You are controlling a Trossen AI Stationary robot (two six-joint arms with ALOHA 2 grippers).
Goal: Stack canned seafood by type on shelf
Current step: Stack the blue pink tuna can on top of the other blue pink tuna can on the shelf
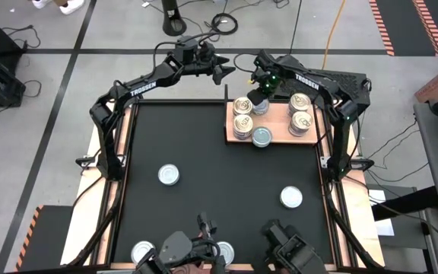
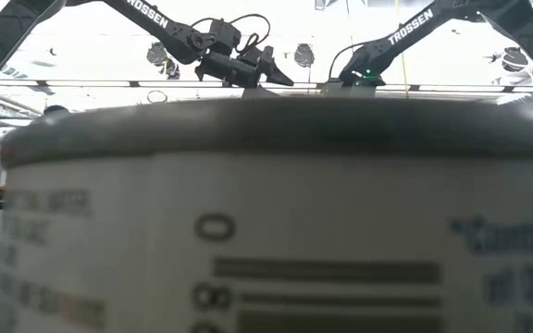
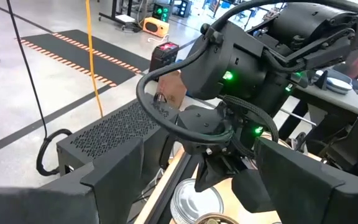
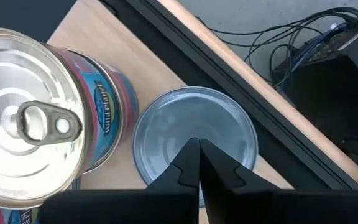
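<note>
**Right gripper poised over a tin at the shelf's back edge**

The right gripper [image 4: 197, 163] hangs with its two dark fingers pressed together, tips meeting just above the plain, pale-blue top of a short tin [image 4: 194, 140] on the shelf [image 1: 278, 125]. It pinches nothing. Just beside that tin stands a stack [image 4: 42, 118] topped by a bright silver lid with ring pull and concentric ridges, its side wrapped in a glossy printed label.

The left gripper [image 1: 223, 72] hovers beyond the table's far edge, near the shelf's corner; its fingers stand open.

On the light-grained wooden board sit more stacks, and a pale-blue can [image 1: 261, 137] rests at its near edge. Loose cans [image 1: 169, 175] lie well apart on the black mat, another [image 1: 291, 197] toward the right.

These tins look rigid, dense and smooth-walled, so likely slippery; fingers should probably spread and close across the round side, below the rim, squarely enough to keep the stack from tipping.
</note>
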